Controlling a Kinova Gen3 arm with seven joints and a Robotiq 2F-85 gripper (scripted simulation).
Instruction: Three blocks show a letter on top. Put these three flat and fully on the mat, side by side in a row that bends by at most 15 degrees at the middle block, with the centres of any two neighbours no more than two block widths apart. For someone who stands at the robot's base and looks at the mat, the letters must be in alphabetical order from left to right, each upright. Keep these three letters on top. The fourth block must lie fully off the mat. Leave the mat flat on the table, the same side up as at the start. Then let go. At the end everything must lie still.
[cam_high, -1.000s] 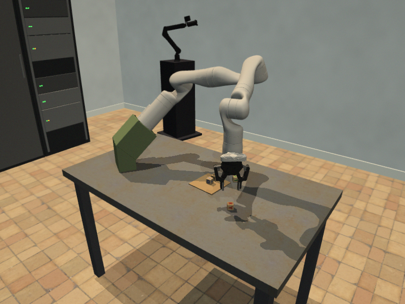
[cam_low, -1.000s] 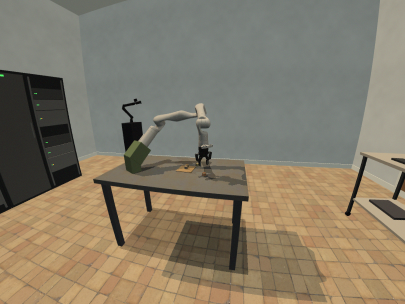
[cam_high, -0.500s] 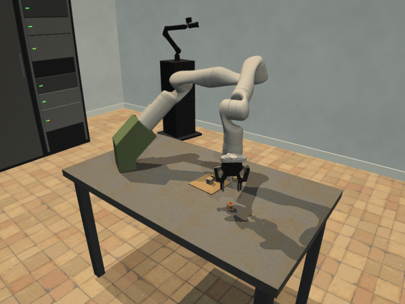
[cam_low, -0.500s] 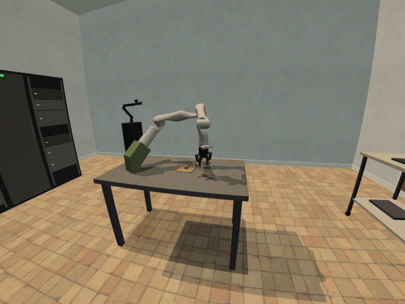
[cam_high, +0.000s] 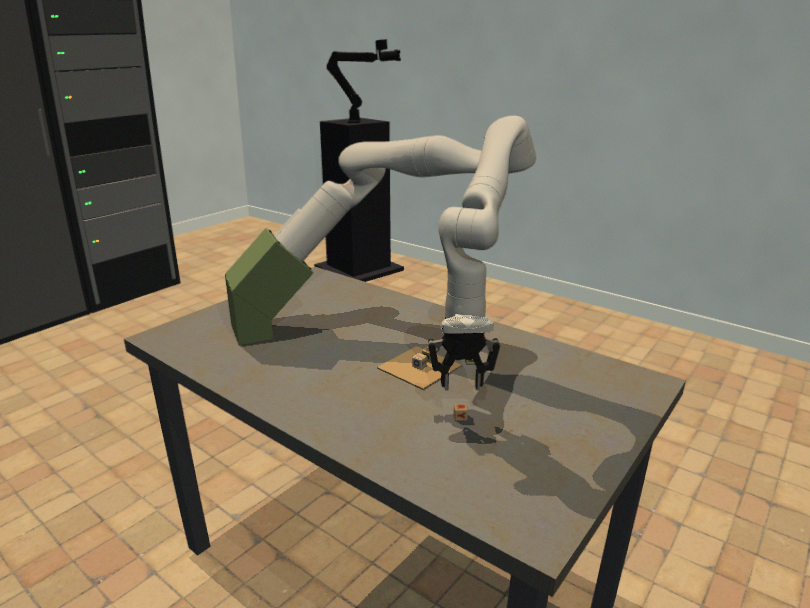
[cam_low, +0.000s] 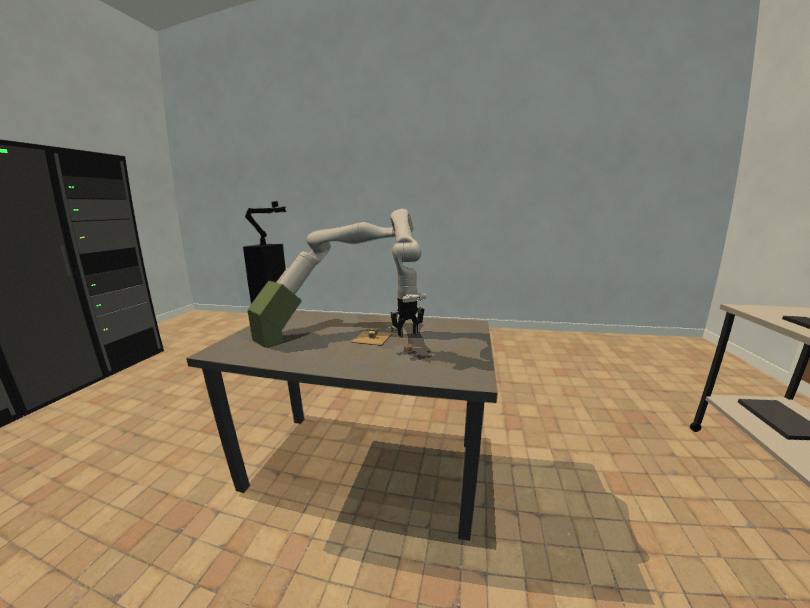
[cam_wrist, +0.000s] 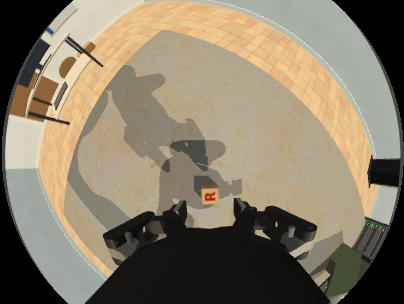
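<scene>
My gripper (cam_high: 462, 382) (cam_low: 408, 333) (cam_wrist: 210, 207) points down above the table, partly open, with nothing between its fingers. An orange block with red letters (cam_high: 460, 412) (cam_low: 408, 348) (cam_wrist: 210, 196) sits on the table, off the mat. The wrist view shows an R on its top, turned on its side. The tan mat (cam_high: 423, 380) (cam_low: 370, 341) lies flat. A grey block with a dark letter (cam_high: 419, 361) (cam_low: 372, 334) stands on it. A darker block (cam_high: 426, 352) shows behind that one, partly hidden. A yellowish block (cam_high: 470, 360) (cam_low: 394, 329) is behind my fingers, right of the mat. Their top letters are unreadable.
The green robot base (cam_high: 261, 294) (cam_low: 271, 317) (cam_wrist: 344, 265) stands at one end of the table (cam_high: 314, 405) (cam_low: 314, 359). The arm's shadows cross the table. A black pedestal (cam_high: 356, 202) with a small camera arm stands beyond the table.
</scene>
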